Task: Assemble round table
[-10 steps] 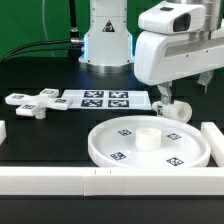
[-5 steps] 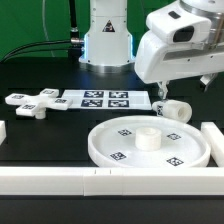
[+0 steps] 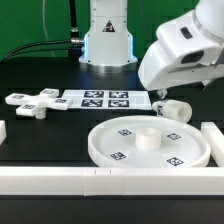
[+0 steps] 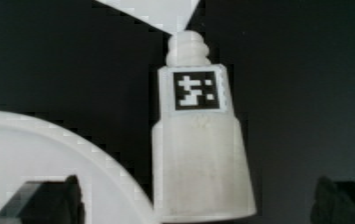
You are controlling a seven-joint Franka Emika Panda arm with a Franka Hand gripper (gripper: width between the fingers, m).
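The large round rimmed disc (image 3: 100,150) lies flat at the front centre, with a raised stub in its middle. The short cylinder leg (image 3: 176,108) lies on its side behind the disc, at the exterior view's right. The small cross-shaped base (image 3: 30,103) lies at the exterior view's left. My gripper (image 3: 160,97) hangs just above the leg, mostly hidden by the arm. In the wrist view the leg (image 4: 200,150), tag up, lies between the two fingertips (image 4: 41,200), which stand wide apart and do not touch it. The disc's rim (image 4: 49,135) curves beside it. The gripper (image 4: 200,205) is open.
The marker board (image 3: 100,99) lies behind the disc; its corner shows in the wrist view (image 4: 156,12). Long white border walls run along the front (image 3: 60,180) and the right (image 3: 212,135). The robot's base (image 3: 107,40) stands at the back.
The arm's wrist has tilted. The gripper stays over the leg. The leg, disc and base have not moved.
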